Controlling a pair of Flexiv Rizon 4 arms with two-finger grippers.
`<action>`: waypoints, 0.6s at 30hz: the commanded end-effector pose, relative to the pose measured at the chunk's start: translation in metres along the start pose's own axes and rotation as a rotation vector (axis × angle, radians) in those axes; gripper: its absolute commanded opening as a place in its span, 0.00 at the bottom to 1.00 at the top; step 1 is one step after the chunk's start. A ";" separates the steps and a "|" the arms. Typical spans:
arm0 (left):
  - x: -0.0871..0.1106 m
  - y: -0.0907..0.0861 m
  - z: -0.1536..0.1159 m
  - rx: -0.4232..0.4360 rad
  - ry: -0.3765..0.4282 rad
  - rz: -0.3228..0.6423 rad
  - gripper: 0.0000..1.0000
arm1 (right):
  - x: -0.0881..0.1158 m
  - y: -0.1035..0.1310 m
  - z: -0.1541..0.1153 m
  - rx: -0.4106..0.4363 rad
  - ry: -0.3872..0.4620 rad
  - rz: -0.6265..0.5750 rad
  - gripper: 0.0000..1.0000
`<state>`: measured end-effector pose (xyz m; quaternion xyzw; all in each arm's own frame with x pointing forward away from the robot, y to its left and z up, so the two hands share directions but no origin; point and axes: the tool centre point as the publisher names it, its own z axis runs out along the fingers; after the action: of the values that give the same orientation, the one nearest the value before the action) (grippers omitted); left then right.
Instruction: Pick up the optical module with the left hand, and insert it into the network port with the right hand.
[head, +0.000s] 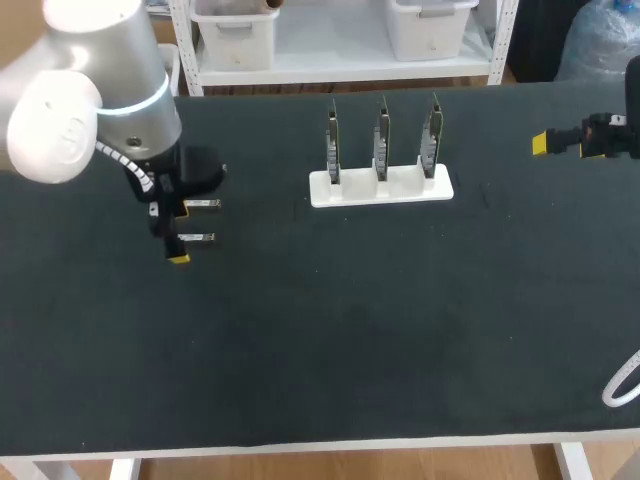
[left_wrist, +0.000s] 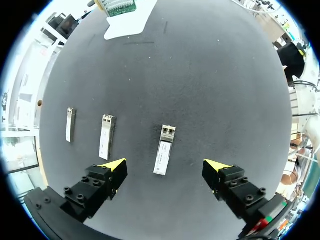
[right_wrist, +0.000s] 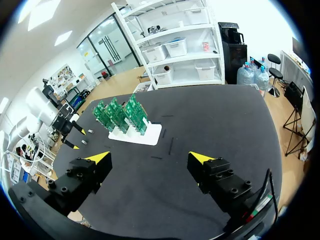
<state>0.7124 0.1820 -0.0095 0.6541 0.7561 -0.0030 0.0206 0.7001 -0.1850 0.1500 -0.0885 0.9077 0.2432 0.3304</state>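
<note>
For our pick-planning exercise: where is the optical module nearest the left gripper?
Left wrist view: the optical module lies on the table between the tips of the open left gripper, touching neither, another module beside it.

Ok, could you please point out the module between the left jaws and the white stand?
Module (left_wrist: 164, 150): left wrist view, middle of its metal body.
Stand (head: 380, 192): head view, front wall of its base.
</note>
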 end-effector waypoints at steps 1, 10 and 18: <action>0.000 0.005 0.003 0.011 0.002 0.003 1.00 | 0.000 0.000 0.000 0.000 0.000 0.000 1.00; 0.001 0.006 0.009 0.025 0.006 0.002 1.00 | 0.000 0.000 0.000 0.000 0.000 0.000 1.00; 0.006 0.010 0.011 0.018 0.018 -0.008 1.00 | 0.000 0.000 0.000 0.000 0.000 0.000 1.00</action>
<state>0.7187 0.1880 -0.0195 0.6512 0.7588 -0.0034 0.0100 0.7001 -0.1850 0.1500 -0.0885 0.9077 0.2432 0.3304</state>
